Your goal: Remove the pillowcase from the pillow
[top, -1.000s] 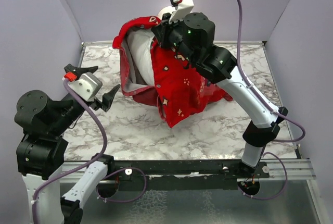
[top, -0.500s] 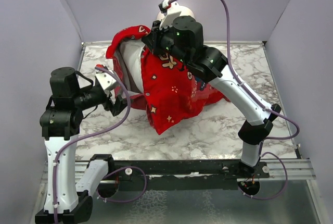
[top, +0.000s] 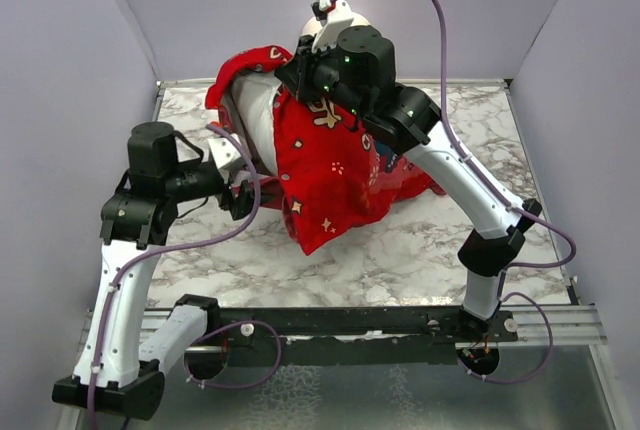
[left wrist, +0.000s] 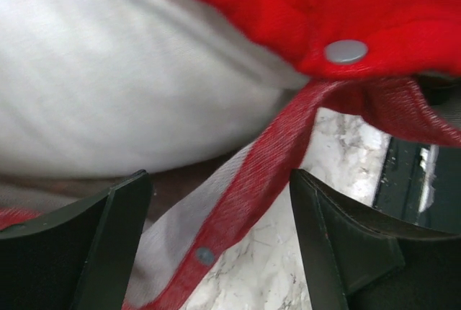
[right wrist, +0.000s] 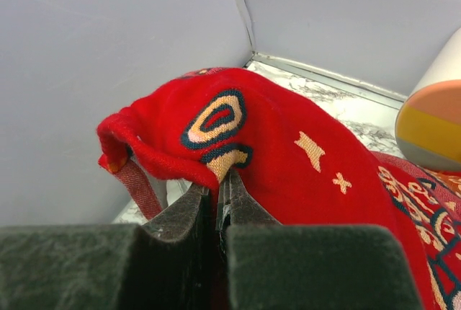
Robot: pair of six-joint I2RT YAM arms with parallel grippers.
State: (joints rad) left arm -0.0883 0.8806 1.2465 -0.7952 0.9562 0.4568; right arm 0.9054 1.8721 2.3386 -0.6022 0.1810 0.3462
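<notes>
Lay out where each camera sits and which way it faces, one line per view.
Top external: above and behind the bases, looking down at the marble table, left arm, right arm, and the red pillowcase over the white pillow.
Left wrist: on the left arm, close to the pillowcase's snap-buttoned opening; the open left gripper frames it.
Right wrist: on the right arm, facing the back corner; the right gripper is shut on the pillowcase.
Shared: every view shows the pillowcase.

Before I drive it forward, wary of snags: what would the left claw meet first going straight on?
Probably the pillowcase hem, crossing ahead of the open left claw; the pillow sits behind, depth unclear.
</notes>
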